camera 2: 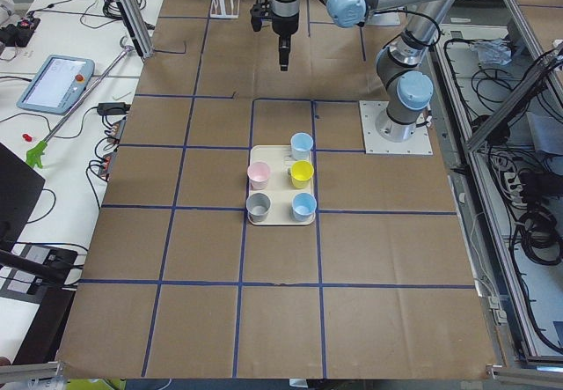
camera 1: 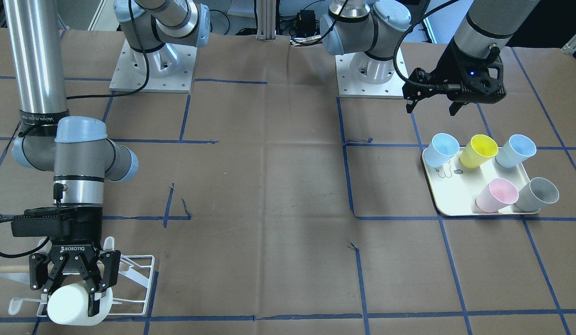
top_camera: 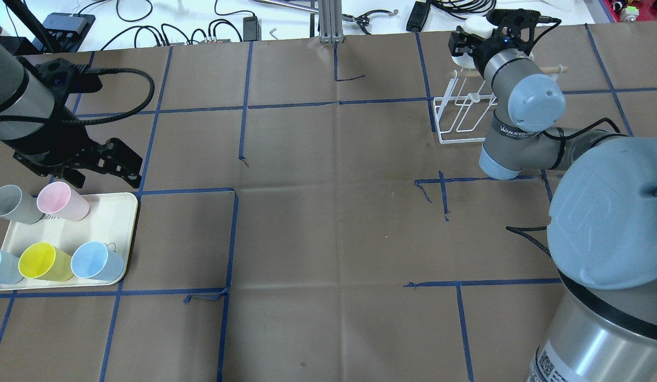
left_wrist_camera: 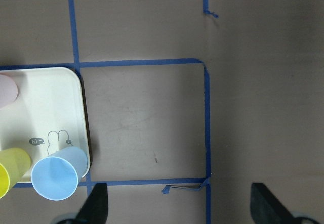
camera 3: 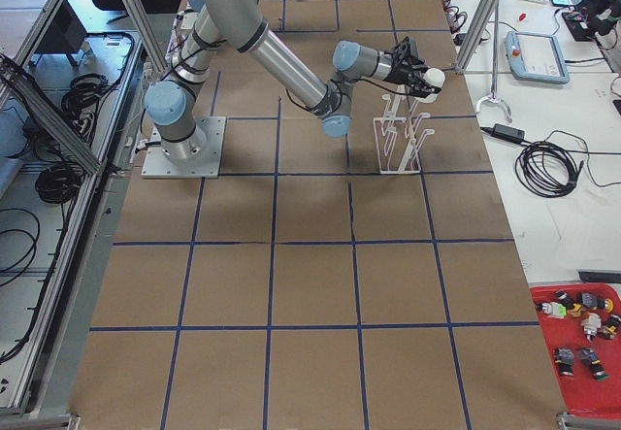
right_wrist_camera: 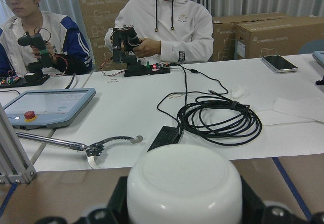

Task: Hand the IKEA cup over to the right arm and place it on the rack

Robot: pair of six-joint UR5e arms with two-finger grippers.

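Over the rack (camera 1: 138, 275), right end effector (camera 1: 89, 298) clamps the cup (camera 1: 69, 304); left end effector (camera 1: 432, 108) hangs wide, empty. Risk: prong alignment hard to judge from these angles, so a release could tip the cup onto the desk (camera 1: 269, 209).

Bright, even indoor light from overhead covers the brown-papered bench (top_camera: 328, 223), leaving only faint, soft shadows. A pale sheen lies across the paper's creases in the front-facing view, and bright streaks glint on the silver tube of the right arm (camera 1: 34, 56). The left wrist view is dimmer and greyer. In the right wrist view the white cup (right_wrist_camera: 185, 183), close to the lens, looks slightly soft and nearly overexposed.
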